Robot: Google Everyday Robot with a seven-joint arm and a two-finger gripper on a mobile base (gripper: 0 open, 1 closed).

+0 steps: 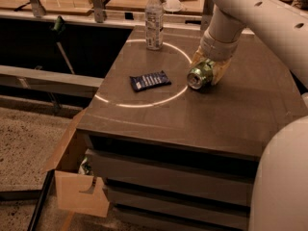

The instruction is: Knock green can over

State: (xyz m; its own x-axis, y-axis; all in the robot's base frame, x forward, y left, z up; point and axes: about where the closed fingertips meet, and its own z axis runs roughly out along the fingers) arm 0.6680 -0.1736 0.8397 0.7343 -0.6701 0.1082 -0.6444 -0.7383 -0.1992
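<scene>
Nearest to me, at the lower right, a rounded pale part of the robot's body (pixel 284 186) fills the corner. At the lower left an open cardboard box (pixel 77 196) sits on the floor against the foot of the cabinet, with speckled floor (pixel 24 138) to its left. The cabinet's dark drawer fronts (pixel 168 177) are stacked under the brown table top (pixel 216 124).

On the top, a thin bright ring of light (pixel 144 104) traces a circle across the left and middle of the surface. Inside that ring lies a dark blue snack packet (pixel 150 81), flat, with its long side slightly angled.

Just right of the packet, at the ring's right edge, the green can (pixel 197 77) lies tipped over, its silver top facing me and its green body pointing away toward the back right. The gripper (pixel 207 70) is down at the table right at the can, its tan parts showing on both sides of the can's body and close against it. From this view I cannot tell whether the tool is clamped on the can or only set around it. The thick white arm (pixel 250 18) rises from the gripper up and to the right, out past the top corner.

Farther back, near the table's rear edge and on the ring's far arc, a clear plastic bottle (pixel 154 20) with a white cap stands upright, well apart from the can. Behind it is a wooden bench (pixel 187 6) with small items I cannot make out.
</scene>
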